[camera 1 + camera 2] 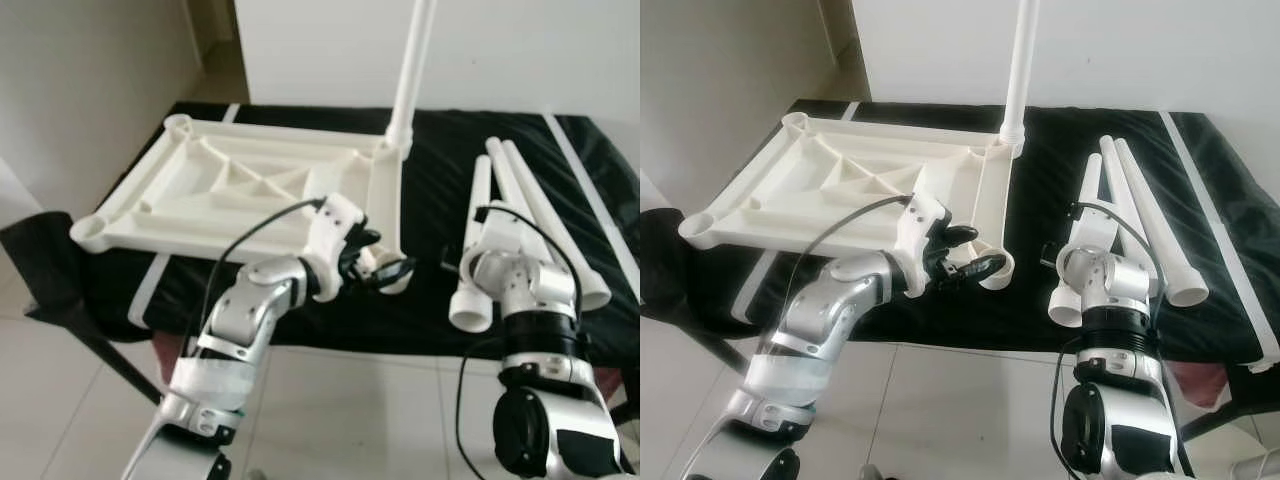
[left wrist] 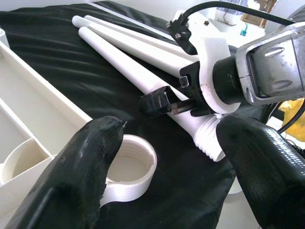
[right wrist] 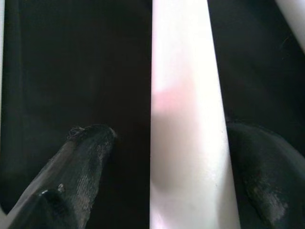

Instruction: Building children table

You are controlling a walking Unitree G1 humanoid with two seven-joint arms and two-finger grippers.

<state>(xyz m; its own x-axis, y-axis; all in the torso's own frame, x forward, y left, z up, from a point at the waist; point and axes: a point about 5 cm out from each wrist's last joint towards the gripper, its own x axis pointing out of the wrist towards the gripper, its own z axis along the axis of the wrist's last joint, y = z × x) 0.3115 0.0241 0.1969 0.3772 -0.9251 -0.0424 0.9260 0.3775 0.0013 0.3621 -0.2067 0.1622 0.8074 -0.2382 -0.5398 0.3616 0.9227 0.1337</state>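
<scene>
Three loose white legs (image 1: 520, 215) lie right of centre on black cloth (image 1: 440, 190); right gripper (image 3: 162, 157), fingers apart, straddles one. Left gripper (image 1: 385, 268), fingers apart, flanks the inverted tabletop (image 1: 250, 185) corner socket (image 2: 128, 164), centre frame.

1. Upright leg (image 1: 410, 70) screwed into the tabletop (image 1: 250, 185): upper end cut off by the frame edge.
2. Right gripper (image 3: 157, 157): in the head views the wrist housing covers the fingers; contact with the loose leg (image 3: 186, 119) cannot be told.
3. Both ends of that leg run out of the right wrist view.
4. Corner socket (image 2: 128, 167): partly hidden behind the left gripper (image 2: 167, 157) finger (image 2: 76, 176).
</scene>
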